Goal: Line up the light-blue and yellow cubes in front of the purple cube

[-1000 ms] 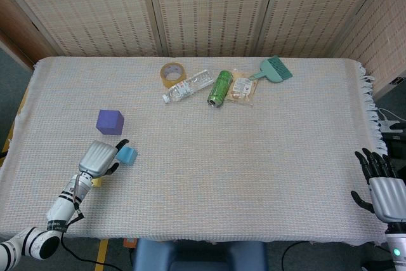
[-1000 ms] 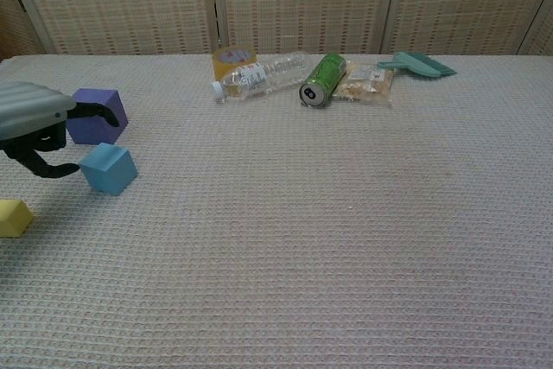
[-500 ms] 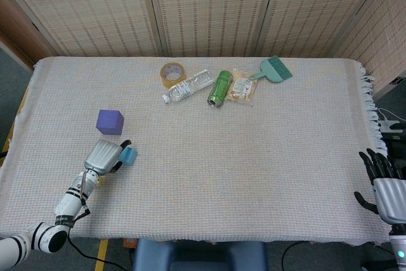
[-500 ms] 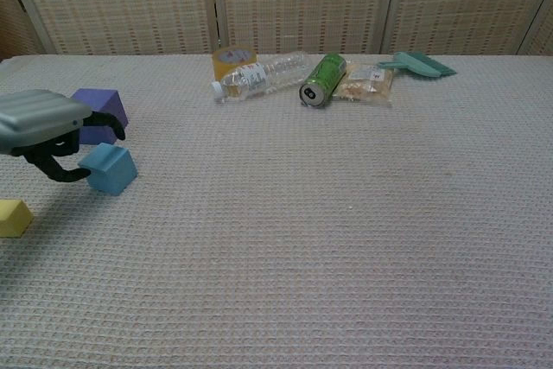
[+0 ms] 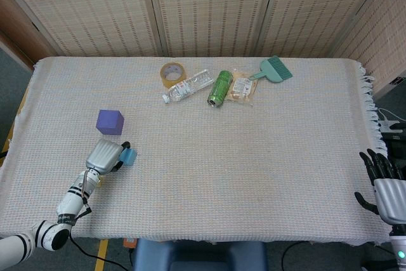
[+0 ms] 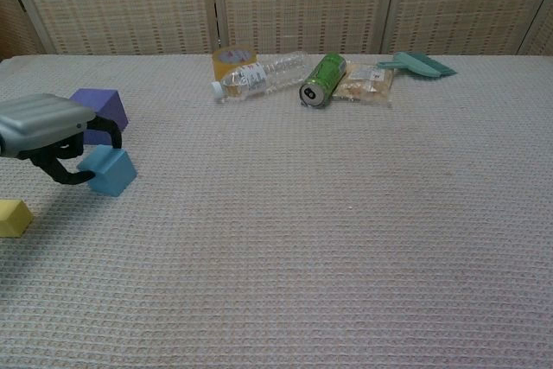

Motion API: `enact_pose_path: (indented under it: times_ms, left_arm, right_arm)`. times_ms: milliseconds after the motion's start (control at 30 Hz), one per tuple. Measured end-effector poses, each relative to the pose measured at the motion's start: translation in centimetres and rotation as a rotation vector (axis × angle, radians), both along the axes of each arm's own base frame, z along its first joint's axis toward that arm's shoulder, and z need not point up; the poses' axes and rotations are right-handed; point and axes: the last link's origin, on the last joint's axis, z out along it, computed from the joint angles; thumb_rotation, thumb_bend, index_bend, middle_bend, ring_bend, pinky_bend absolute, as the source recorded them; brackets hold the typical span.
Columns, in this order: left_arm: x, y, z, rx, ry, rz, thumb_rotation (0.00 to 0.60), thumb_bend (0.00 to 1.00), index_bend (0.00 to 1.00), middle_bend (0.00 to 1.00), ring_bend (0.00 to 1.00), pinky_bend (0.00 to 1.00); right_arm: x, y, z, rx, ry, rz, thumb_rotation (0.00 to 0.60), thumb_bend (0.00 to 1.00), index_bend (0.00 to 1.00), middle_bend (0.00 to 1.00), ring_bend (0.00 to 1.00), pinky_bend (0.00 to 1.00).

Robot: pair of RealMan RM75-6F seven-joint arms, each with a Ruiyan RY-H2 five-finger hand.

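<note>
The light-blue cube [image 6: 110,170] is sitting on the counter [image 6: 346,239] just in front of the purple cube [image 6: 101,108], turned so one corner is pointing toward the chest camera; as a cube it is showing no long axis; the left hand [image 6: 45,127] is reaching over it from the left, dark fingers [image 6: 67,177] curling around its near-left side and touching it, though whether they are truly gripping I cannot tell; the yellow cube [image 6: 12,217] is lying nearer the counter's front edge, apart from both; the right hand [image 5: 387,188] is hanging off the counter's right edge with fingers spread, holding nothing.
</note>
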Motion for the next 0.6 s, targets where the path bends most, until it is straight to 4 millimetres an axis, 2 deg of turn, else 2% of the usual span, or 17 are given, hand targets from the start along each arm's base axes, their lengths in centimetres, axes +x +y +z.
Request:
enact_pose_path:
  times_ms: [267,433,600]
  left_arm:
    - [-0.4,-0.1,0.9,0.045,-0.018,-0.003,0.6,0.37,0.48,1.0,1.0,1.0]
    - [-1.4,-0.8,2.9,0.106,-0.015,0.016,0.6,0.37,0.48,1.0,1.0,1.0]
    - [-3.2,-1.1,4.6,0.154,0.008,0.08,0.6,0.37,0.48,1.0,1.0,1.0]
  right_arm:
    - [0.0,0.1,-0.1,0.001,0.004,-0.001,0.6,0.0,0.0,0.0,0.0,0.0]
    - [-0.1,0.0,-0.3,0.013,0.011,-0.006,0.6,0.0,0.0,0.0,0.0,0.0]
    - [0.1,-0.1,-0.8,0.036,0.013,-0.005,0.6,0.0,0.0,0.0,0.0,0.0]
